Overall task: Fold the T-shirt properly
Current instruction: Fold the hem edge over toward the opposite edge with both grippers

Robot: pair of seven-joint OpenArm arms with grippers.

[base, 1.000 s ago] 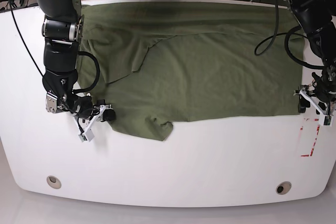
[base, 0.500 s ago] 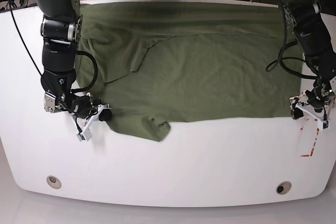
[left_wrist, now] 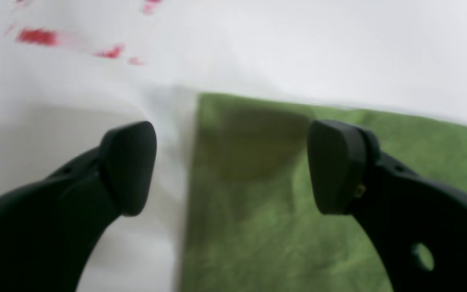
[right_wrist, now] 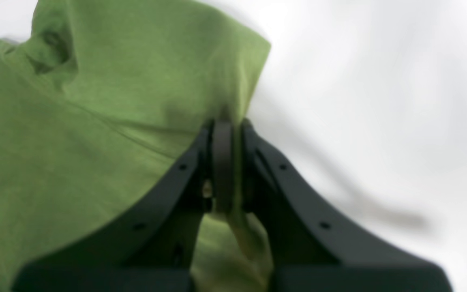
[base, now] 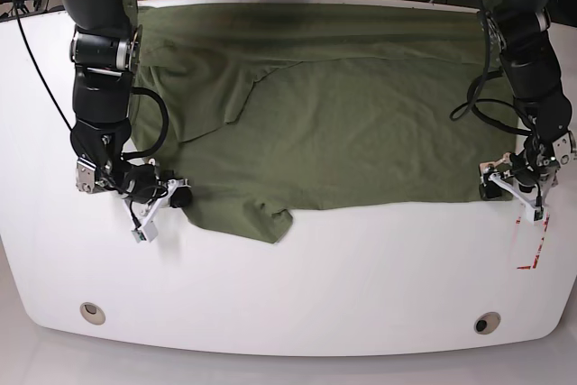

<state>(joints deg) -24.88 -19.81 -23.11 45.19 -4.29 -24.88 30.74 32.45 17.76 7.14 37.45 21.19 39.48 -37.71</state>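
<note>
Shirt (base: 343, 123) spread on tabletop (base: 297, 277). Right pincer (right_wrist: 223, 134) clamped on its edge; left pincer (left_wrist: 231, 166) wide open, empty, straddling opposite corner. Step: securing corners. Next: close left, lift together.

plain olive-green T-shirt (base: 343, 123), white table (base: 297, 277), red marks (base: 532, 245)

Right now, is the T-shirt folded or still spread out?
Mostly spread. The T-shirt lies flat across the table, with only one sleeve area turned over.
</note>
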